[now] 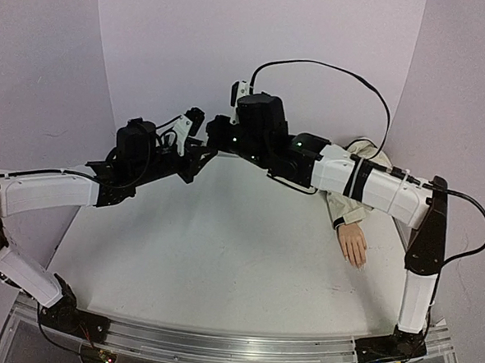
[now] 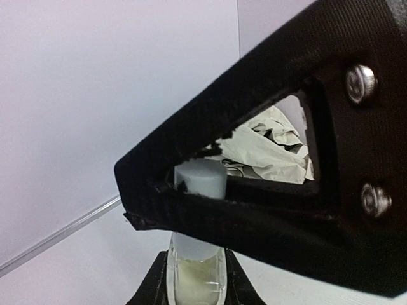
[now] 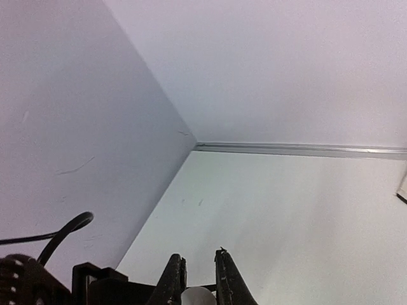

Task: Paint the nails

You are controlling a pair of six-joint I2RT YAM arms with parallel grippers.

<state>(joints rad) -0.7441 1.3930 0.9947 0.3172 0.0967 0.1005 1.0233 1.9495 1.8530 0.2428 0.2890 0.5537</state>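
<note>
Left gripper [image 2: 194, 287] pinches a frosted bottle [image 2: 191, 255]; right gripper [image 3: 198, 270], nearly closed, clamps its smooth round white cap [image 2: 202, 181]. The nails [image 1: 357, 261], on a peach mannequin hand [image 1: 353, 241], lie well right of both.

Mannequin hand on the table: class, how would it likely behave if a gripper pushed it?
The mannequin hand lies flat, so it would probably slide rather than roll. Its beige sleeve looks crumpled and soft, so it likely bunches instead of passing a push along.

The nails [image 1: 356, 259] are too small to make out, and the right arm [image 1: 380, 190] hides most of the sleeve [image 1: 343, 211].
</note>
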